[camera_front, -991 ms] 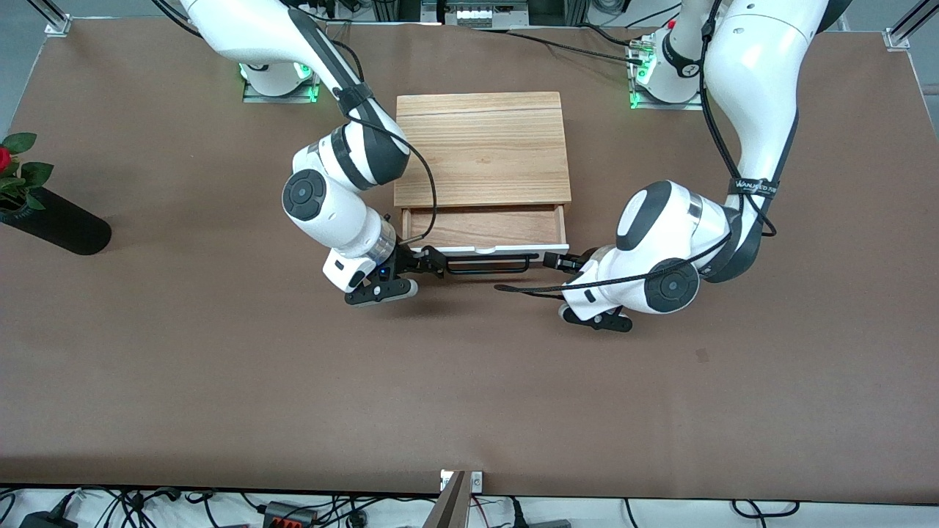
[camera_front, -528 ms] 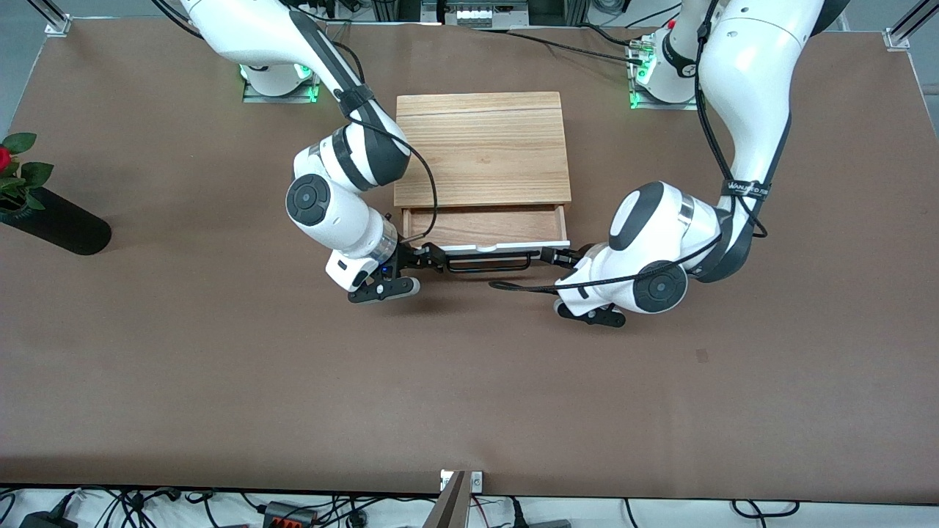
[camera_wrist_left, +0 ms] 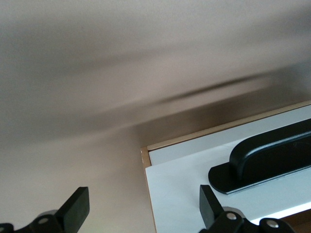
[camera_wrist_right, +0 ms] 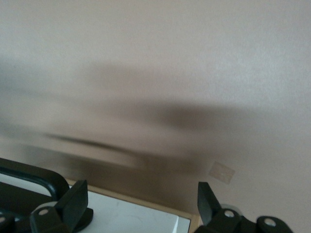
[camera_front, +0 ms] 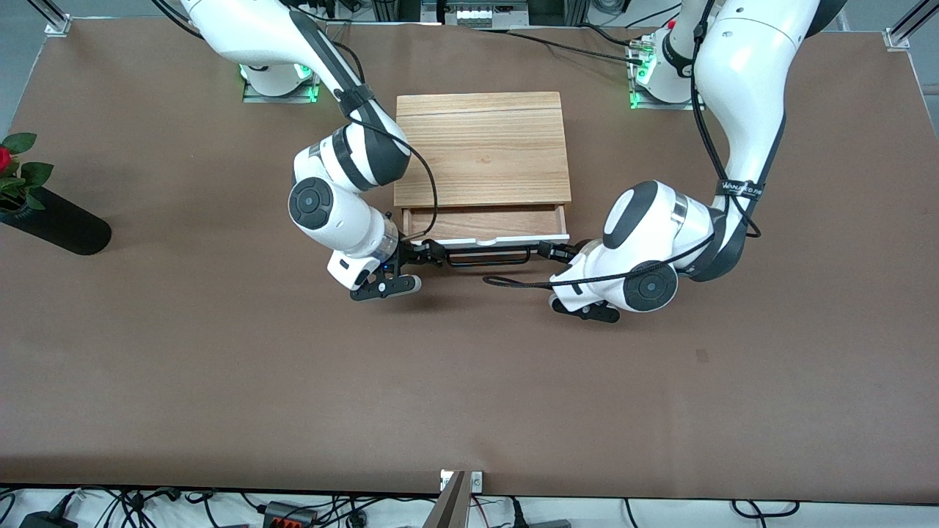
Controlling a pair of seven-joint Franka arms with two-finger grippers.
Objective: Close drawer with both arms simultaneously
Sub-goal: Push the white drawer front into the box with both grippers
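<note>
The light-wood cabinet (camera_front: 483,147) stands mid-table between the arms. Its drawer (camera_front: 484,222) is partly open, showing its wooden inside, with the white front panel (camera_front: 513,238) and the black bar handle (camera_front: 488,257) facing the front camera. My right gripper (camera_front: 429,253) is open at the handle's end toward the right arm; in the right wrist view (camera_wrist_right: 141,201) it straddles the panel's corner (camera_wrist_right: 131,218). My left gripper (camera_front: 550,251) is open at the other end; in the left wrist view (camera_wrist_left: 144,208) it straddles the panel's corner (camera_wrist_left: 194,184) beside the handle (camera_wrist_left: 272,155).
A black vase (camera_front: 55,221) with a red rose (camera_front: 4,158) lies at the right arm's end of the table. A black cable (camera_front: 513,283) loops from the left wrist over the table, just nearer the front camera than the handle.
The drawer front has slid a little toward the cabinet, narrowing the opening. Both grippers have moved the same way with it, staying open.
</note>
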